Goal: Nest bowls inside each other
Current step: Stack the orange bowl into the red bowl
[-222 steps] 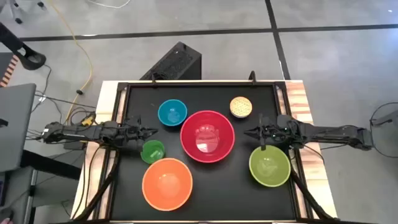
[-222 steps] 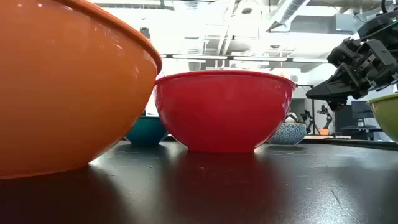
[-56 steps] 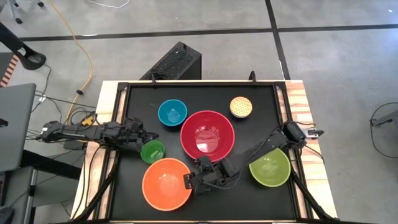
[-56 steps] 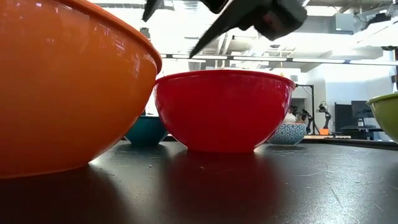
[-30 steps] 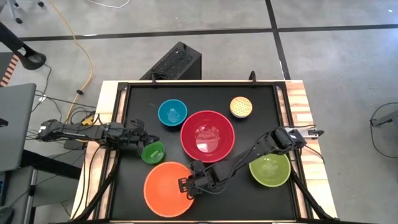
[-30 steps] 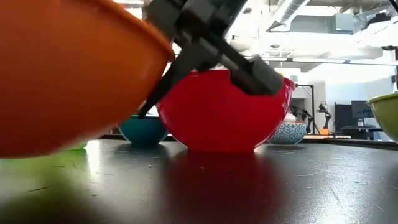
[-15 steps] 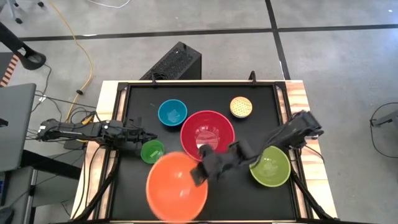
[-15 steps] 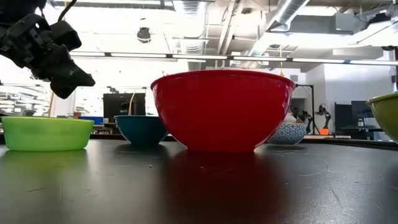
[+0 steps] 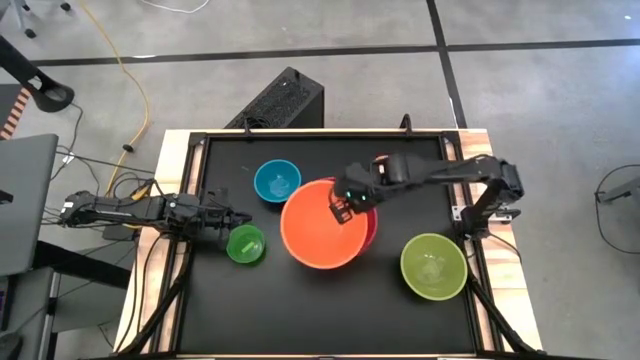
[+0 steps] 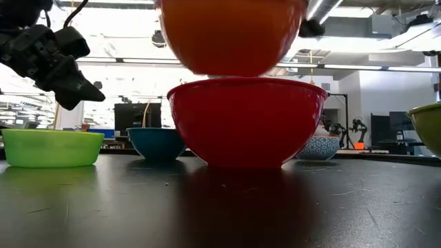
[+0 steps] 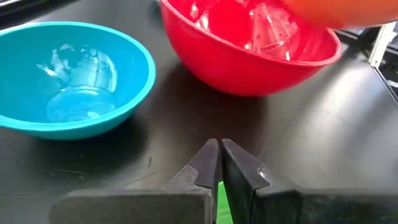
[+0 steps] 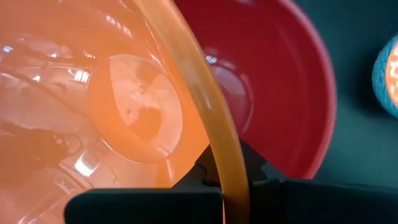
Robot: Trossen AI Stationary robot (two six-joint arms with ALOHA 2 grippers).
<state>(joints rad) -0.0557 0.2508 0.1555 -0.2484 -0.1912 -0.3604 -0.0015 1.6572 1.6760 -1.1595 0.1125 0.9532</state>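
The orange bowl (image 9: 319, 231) has left its spot on the worktop (image 9: 400, 310) and now hangs just above the red bowl (image 10: 248, 124), its rim pinched by the right claw (image 9: 340, 209). The left claw (image 11: 219, 163), pressed together, hovers over the smallest green bowl (image 9: 245, 244), beside the blue bowl (image 9: 277, 181).

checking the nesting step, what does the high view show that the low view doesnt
Only the high view shows the right hand pinching the orange bowl's rim, the orange bowl covering most of the red bowl, and the whole lime bowl.

Only the low view shows the orange bowl hanging above the red bowl's rim, not yet seated, and the patterned outside of a small bowl behind the red one.

Both show the blue bowl, the small green bowl and the left hand beside it.
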